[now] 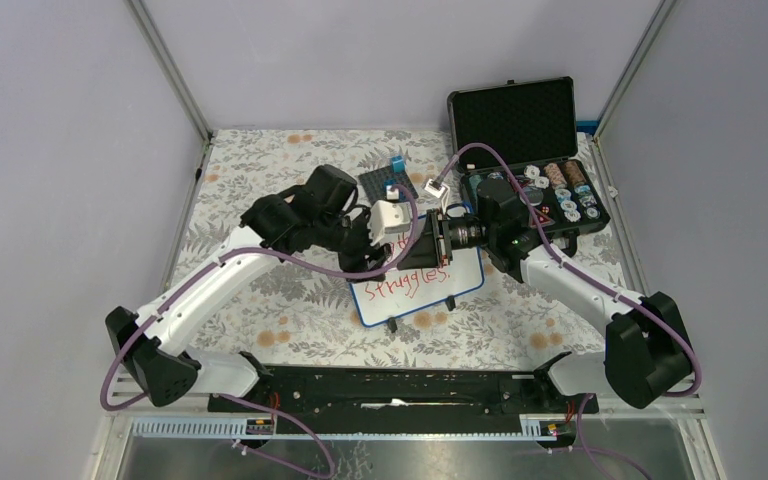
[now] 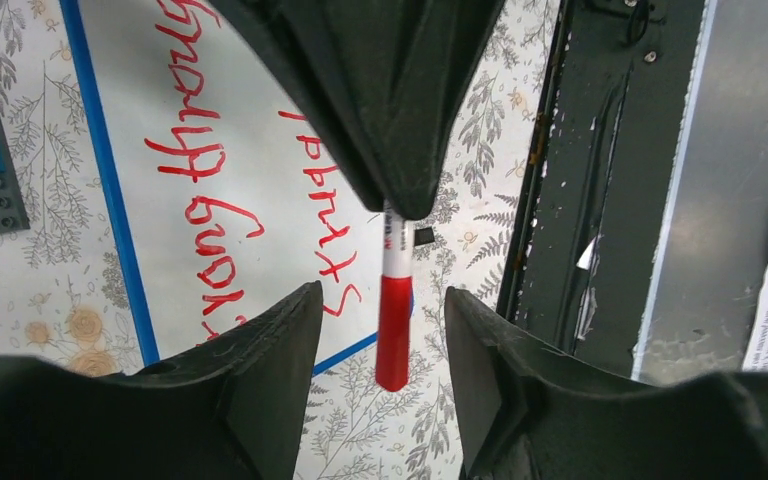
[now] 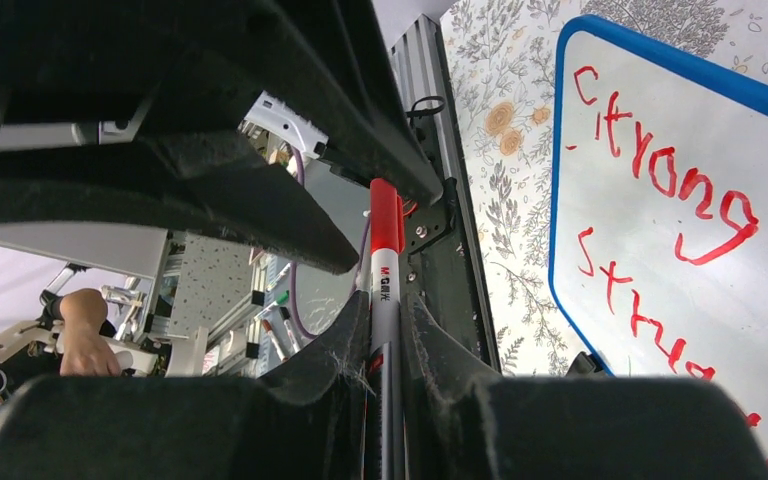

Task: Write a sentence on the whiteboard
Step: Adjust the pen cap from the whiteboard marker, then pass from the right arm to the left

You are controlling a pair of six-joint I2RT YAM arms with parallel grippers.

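Red marker (image 2: 392, 255): see it pinched tight by right fingers (image 3: 440, 350), above the whiteboard (image 1: 420, 303), lying flat mid-surface. Note left fingers (image 2: 280, 340) spread, flanking the cap (image 2: 394, 330), gripping nothing. Close left fingers on the cap, then open the right.

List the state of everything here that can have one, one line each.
whiteboard, lying flat, red writing on it
marker, red cap on, clamped by the right gripper
right gripper, shut on the marker
left gripper, open, fingers either side of the cap, not touching it
case, lid open
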